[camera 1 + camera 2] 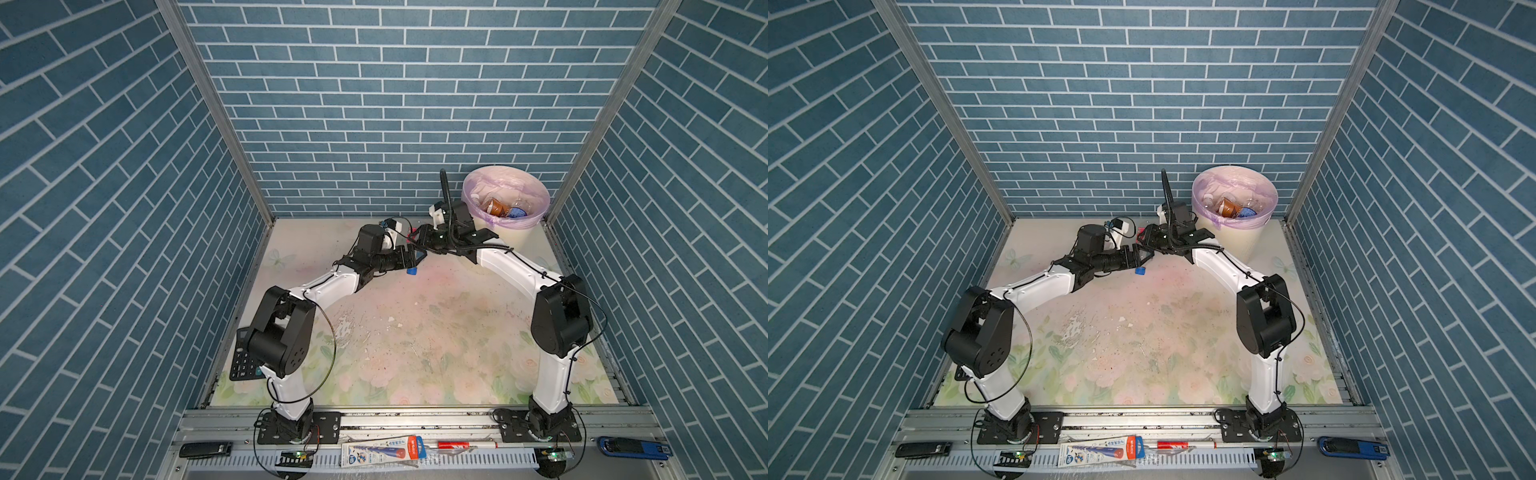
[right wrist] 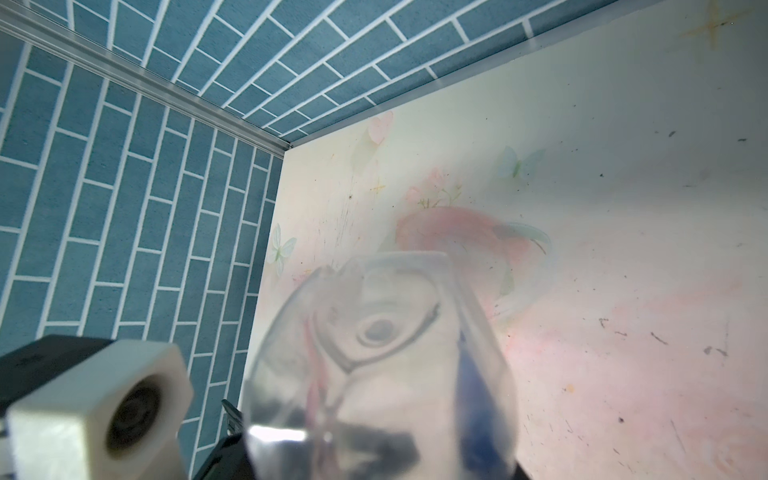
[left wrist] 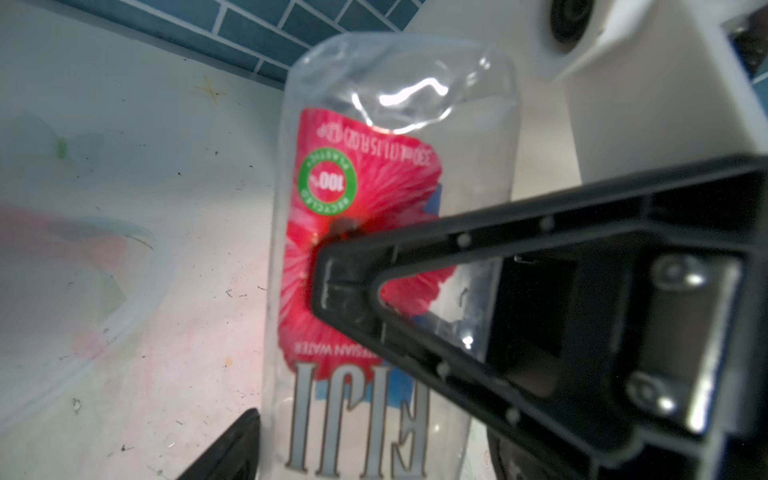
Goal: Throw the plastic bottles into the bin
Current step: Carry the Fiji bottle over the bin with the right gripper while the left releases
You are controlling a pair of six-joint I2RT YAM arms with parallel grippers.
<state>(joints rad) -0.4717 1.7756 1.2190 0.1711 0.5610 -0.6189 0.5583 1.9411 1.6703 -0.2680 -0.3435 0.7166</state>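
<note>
A clear plastic bottle [image 3: 365, 187] with a red flower label hangs in the air at the back middle of the table. Its blue cap [image 1: 411, 271] [image 1: 1140, 271] points down in both top views. My left gripper [image 1: 412, 259] [image 3: 374, 440] is open, one finger on each side of the bottle. From the right, my right gripper [image 1: 419, 243] [image 2: 374, 457] is shut on the bottle, one black finger [image 3: 415, 257] lying across the label. The bottle's base takes up the lower middle of the right wrist view and hides those jaws. The cream bin [image 1: 515, 239] [image 1: 1241, 241] stands at the back right with several bottles [image 1: 494, 205] inside.
A black calculator [image 1: 245, 361] lies at the left edge under my left arm's elbow. Blue brick walls close in the back and both sides. On the front rail lie a pen packet [image 1: 382, 451], a red marker [image 1: 457, 445] and a blue tool [image 1: 633, 446].
</note>
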